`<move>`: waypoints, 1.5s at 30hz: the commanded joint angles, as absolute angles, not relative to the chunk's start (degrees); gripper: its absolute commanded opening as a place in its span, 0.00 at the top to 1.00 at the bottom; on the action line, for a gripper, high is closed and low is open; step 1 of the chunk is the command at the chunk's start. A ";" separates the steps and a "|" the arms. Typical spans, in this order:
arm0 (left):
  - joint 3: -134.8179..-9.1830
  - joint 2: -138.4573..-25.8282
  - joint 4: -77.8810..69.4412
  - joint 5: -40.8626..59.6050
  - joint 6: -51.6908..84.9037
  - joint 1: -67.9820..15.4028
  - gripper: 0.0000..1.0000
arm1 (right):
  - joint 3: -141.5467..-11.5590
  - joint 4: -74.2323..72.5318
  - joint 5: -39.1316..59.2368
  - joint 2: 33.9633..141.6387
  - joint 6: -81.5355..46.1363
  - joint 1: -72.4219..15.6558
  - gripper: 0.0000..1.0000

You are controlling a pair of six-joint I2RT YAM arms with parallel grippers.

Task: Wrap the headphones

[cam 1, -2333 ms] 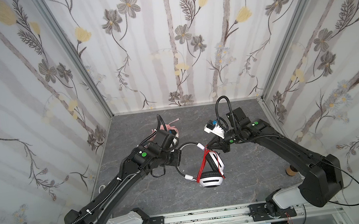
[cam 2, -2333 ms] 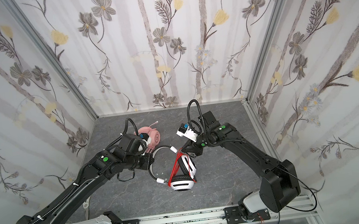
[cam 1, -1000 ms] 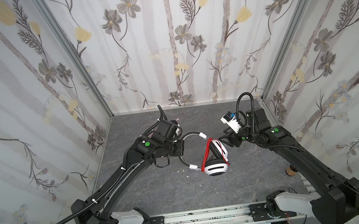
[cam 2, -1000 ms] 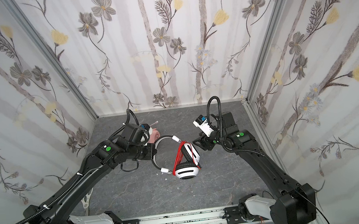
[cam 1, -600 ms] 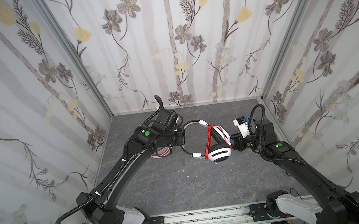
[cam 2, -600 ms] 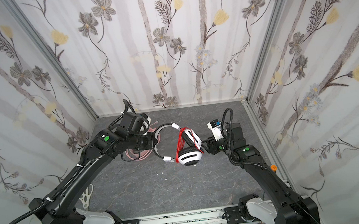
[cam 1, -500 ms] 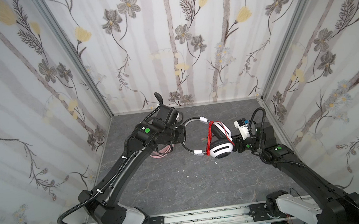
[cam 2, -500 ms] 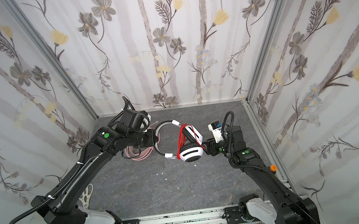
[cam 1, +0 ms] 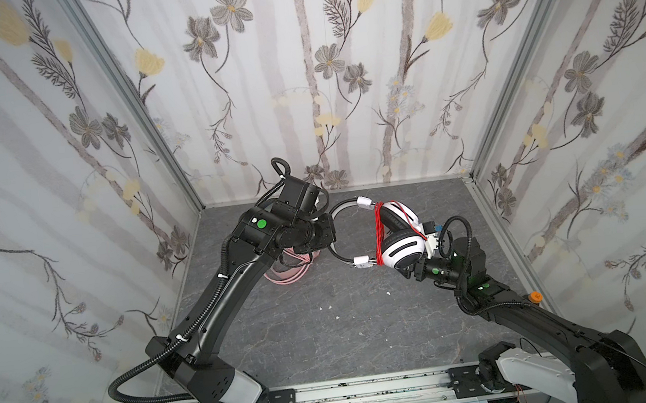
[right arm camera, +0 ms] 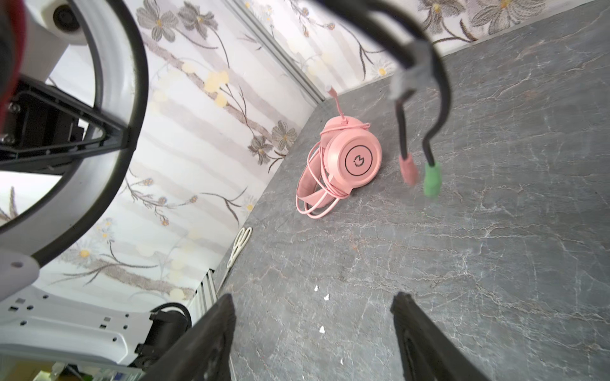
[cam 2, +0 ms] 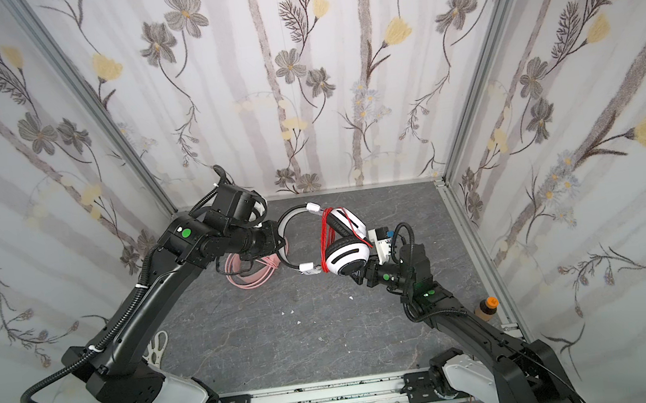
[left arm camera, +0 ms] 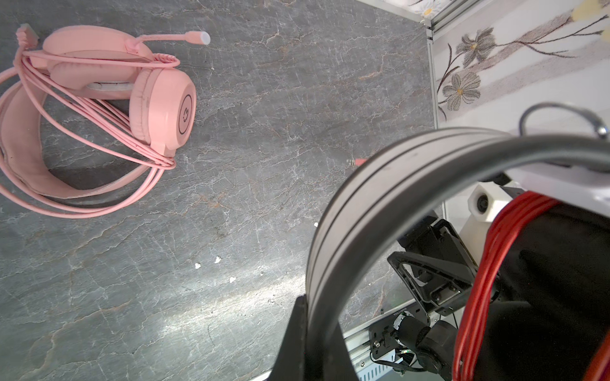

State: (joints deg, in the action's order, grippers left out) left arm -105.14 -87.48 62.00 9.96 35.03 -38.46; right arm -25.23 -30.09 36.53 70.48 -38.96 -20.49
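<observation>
Above the grey counter (cam 1: 329, 335), the white headphones (cam 1: 403, 251) hang with their band pinched in the left tool (cam 1: 329, 231); the pink headphones (left arm camera: 161, 109) lie on the counter beneath that arm; the right tool (right arm camera: 312, 298) stands wide, empty, beside 1 earcup; red cable (cam 1: 378, 229) wraps both cups

grey marbled tabletop (left arm camera: 264, 198): matt, stone-look, veined, slight sheen. all-pink over-ear headset (left arm camera: 161, 109): smooth satin plastic cups. white-and-black over-ear headset (cam 1: 403, 251): glossy white plastic shells; black earpads (cam 1: 390, 220) matt, probably leatherette, close view blurred. thin red cable (cam 1: 378, 229): smooth, slightly glossy jacket.
</observation>
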 commanded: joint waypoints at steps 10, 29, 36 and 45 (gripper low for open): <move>-107.34 -88.15 60.51 13.02 38.85 -38.19 1.00 | -28.03 -45.11 29.07 77.96 -43.88 -23.11 0.25; -106.61 -87.36 58.27 14.93 38.06 -37.97 1.00 | -35.74 -62.36 26.45 97.31 -49.83 -25.31 0.81; -106.64 -87.32 58.36 14.87 38.05 -37.38 1.00 | -34.63 -61.32 27.07 96.58 -49.75 -25.39 0.91; -105.32 -86.85 54.33 16.77 40.52 -34.95 1.00 | -36.09 -44.31 29.35 91.93 -41.74 -27.18 0.90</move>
State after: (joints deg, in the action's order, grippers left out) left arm -105.86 -87.55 60.64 13.87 37.93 -35.68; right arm -34.76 -52.60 27.83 92.86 -46.70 -26.35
